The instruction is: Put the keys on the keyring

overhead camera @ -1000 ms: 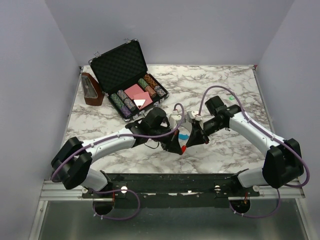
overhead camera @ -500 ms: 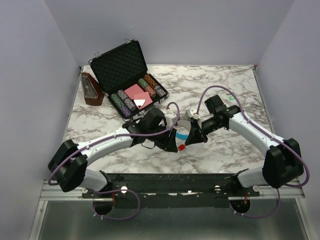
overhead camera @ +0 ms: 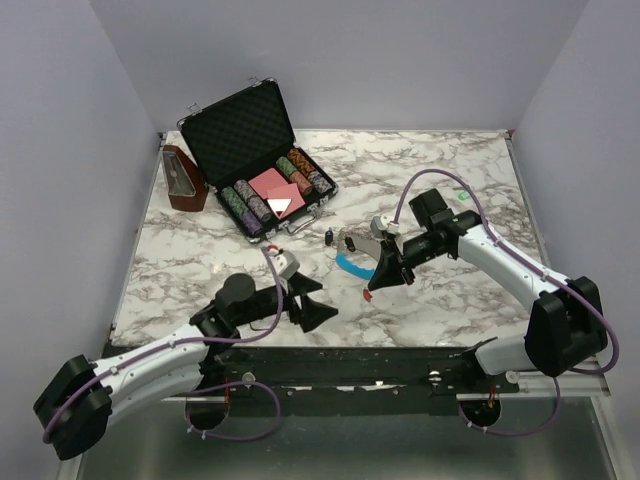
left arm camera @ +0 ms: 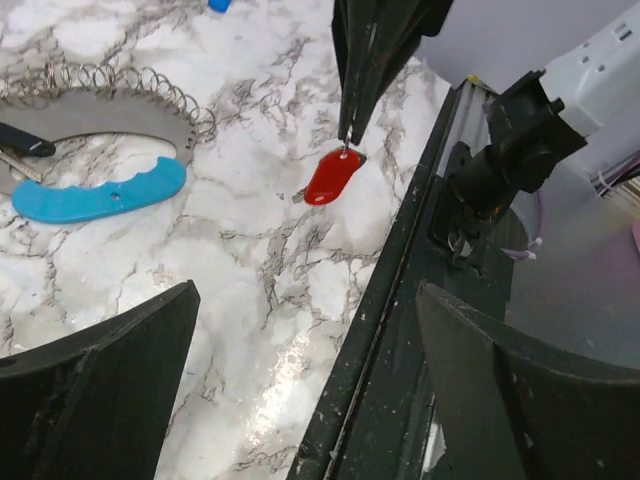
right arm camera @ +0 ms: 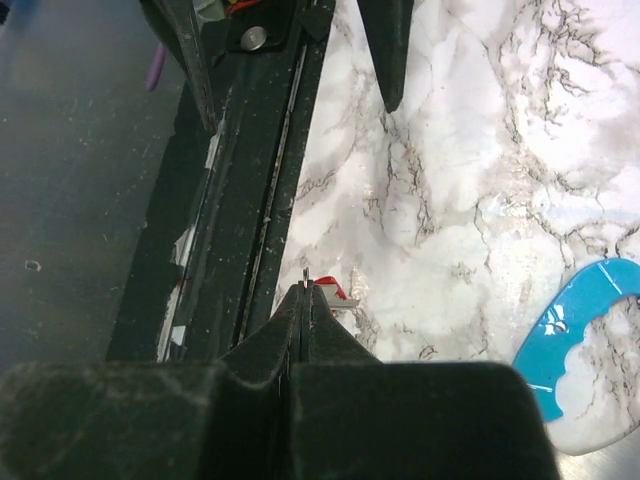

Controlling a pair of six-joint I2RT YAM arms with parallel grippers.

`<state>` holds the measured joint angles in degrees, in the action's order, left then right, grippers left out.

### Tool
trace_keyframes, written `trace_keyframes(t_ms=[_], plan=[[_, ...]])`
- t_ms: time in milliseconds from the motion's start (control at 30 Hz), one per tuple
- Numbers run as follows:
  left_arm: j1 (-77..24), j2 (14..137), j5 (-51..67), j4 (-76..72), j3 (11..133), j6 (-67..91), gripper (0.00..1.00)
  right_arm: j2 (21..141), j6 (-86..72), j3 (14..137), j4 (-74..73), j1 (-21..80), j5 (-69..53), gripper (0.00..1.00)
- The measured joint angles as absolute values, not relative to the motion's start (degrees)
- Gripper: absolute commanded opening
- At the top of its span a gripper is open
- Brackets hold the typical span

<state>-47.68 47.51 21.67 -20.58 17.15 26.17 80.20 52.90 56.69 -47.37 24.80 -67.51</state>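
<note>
A red key dangles well above the marble near the front edge, pinched at its top by my right gripper, which is shut on it. Only a red sliver shows past the fingertips in the right wrist view. The keyring lies on the table left of that gripper: a silver coil, a bright blue curved section and a black clip. A blue scrap at the top edge may be the other key. My left gripper is open and empty near the front edge, apart from the key.
An open black case with poker chips and red cards stands at the back left, a brown wedge-shaped object beside it. A black rail runs along the table's front edge, under my left gripper's right finger.
My left gripper has opened wide, and its arm has pulled back to the near left, away from the key and keyring. The right gripper stays shut, holding the red key in place.
</note>
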Motion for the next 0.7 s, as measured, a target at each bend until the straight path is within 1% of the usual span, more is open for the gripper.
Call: trace_keyframes(t_ms=[100,167,233,333,400,500,600,700], plan=[[-47.7,43.1,21.6,-34.7,7.6,26.2,0.99,80.2,53.0,56.7,-47.6,24.8,-68.6,0.03],[-47.7,40.8,21.5,-40.2,4.4,27.2,0.99,80.2,53.0,56.7,-47.6,24.8,-69.0,0.03],[-47.3,39.2,21.6,-42.8,4.0,29.1,0.99,80.2,53.1,56.7,-47.7,24.8,-69.4,0.03],[-45.3,37.8,22.6,-43.6,7.5,34.1,0.99,80.2,53.2,56.7,-47.7,24.8,-70.0,0.03],[-42.9,38.7,24.4,-42.4,11.5,38.7,0.96,80.2,53.1,56.7,-47.7,24.8,-70.1,0.03],[-38.1,43.4,29.1,-41.3,17.7,47.7,0.9,80.2,53.1,56.7,-47.7,24.8,-70.3,0.03],[-35.8,49.3,33.1,-41.9,20.2,56.9,0.89,80.2,53.1,56.7,-47.7,24.8,-70.5,0.03],[-35.7,52.3,36.1,-40.3,20.2,61.5,0.89,80.2,53.1,56.7,-47.7,24.8,-70.5,0.03]])
